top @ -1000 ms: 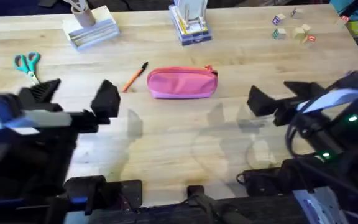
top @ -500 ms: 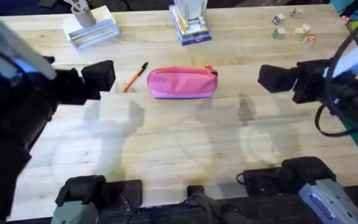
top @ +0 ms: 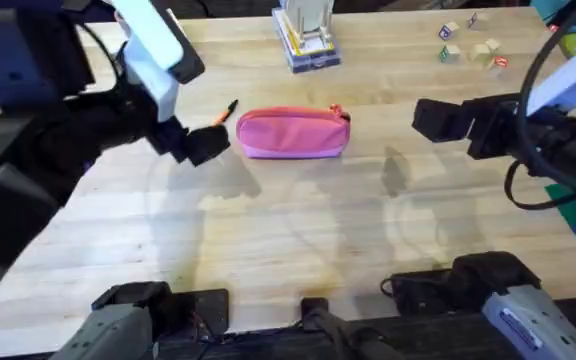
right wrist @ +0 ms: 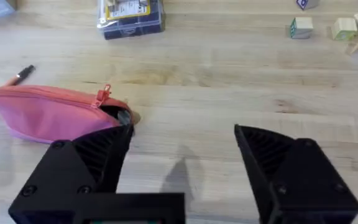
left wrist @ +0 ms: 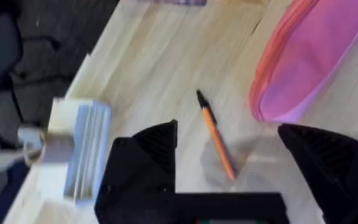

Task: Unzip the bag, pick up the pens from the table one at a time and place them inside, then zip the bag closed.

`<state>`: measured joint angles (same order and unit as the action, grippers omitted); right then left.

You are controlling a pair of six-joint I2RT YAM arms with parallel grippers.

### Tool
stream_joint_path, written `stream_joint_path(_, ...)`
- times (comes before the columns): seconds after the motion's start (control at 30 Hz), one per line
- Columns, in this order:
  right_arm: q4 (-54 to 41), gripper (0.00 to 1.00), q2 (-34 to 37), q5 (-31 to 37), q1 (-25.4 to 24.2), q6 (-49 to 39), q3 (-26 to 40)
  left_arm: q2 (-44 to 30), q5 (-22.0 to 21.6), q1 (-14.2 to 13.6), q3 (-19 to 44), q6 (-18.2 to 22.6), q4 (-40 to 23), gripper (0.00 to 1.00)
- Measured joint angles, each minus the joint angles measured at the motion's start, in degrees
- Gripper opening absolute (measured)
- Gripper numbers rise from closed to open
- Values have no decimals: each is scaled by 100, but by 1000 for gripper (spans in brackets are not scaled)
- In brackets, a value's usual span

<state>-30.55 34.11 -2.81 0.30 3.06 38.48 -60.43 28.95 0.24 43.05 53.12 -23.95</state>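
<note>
An oblong pink fabric pouch (top: 293, 134) with a top zipper lies on the light wooden butcher-block tabletop (top: 298, 240), its small red pull tab (right wrist: 103, 95) at the end nearer the right arm. In the right wrist view the zipper looks slightly parted at that end, though how far is hard to tell. A thin orange pen (left wrist: 217, 139) with a black tip rests on the wood just beside the pouch's other end, apart from it. The left gripper (top: 200, 144) hovers over the pen, its black fingers (left wrist: 146, 163) spread wide and holding nothing, the pen lying between them in the left wrist view. The right gripper (top: 436, 119) hangs well to the right of the pouch, its fingers (right wrist: 82, 165) likewise parted and empty.
</note>
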Motion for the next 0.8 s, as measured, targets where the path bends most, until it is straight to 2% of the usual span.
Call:
stream_joint_path(0.13,-1,998,0,-2,0,2,0,-649,748,2,0,262,740,991)
stream_joint_path(0.27,-2,998,0,0,0,2,0,-1286,1448,2,0,354,1282,991)
stream_joint_path(0.3,-7,998,0,-2,0,2,0,-1738,1822,2,0,357,1531,991)
stream_joint_path(0.37,-7,998,0,0,0,2,0,-2057,2066,2,0,357,1588,991)
stream_joint_path(0.8,-9,998,0,-2,0,2,0,-2765,2809,-1,0,328,1649,992)
